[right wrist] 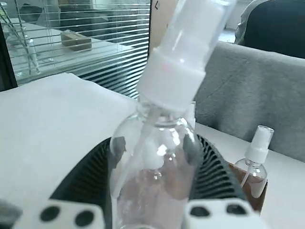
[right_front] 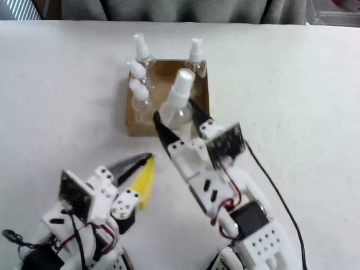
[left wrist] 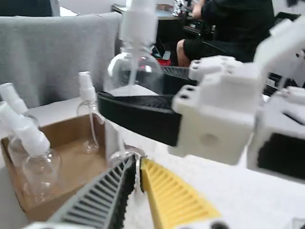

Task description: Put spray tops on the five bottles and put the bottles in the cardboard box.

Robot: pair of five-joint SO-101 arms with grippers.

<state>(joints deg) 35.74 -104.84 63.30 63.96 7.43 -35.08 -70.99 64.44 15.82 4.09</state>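
Closest, the left gripper (right_front: 147, 159) lies low over the table (right_front: 292, 84), its grey and yellow fingers pressed together on nothing, tips aimed at the box's near corner. Just beyond it, the right gripper (right_front: 174, 114) pinches a bottle (right_front: 180, 90) around its clear belly between two black fingers. The bottle's spray top (right wrist: 183, 52) is on and it tilts, top leaning away from the arm. It hangs at the near wall of the box (right_front: 138, 130), and I cannot tell whether its base has cleared that wall.

Inside the box stand four bottles (right_front: 140, 95), all capped. The two on the left-arm side lean against each other, and the two at the far wall look upright.

The main risk, as I judge it, is the tilt. Let go at this angle, the bottle would probably tip, either out over the near wall or into the leaning pair, which look easy to topple. A base caught on the cardboard rim could drag the light box across the table. The free floor is small, so the spread fingers might also nudge a neighbour on release.
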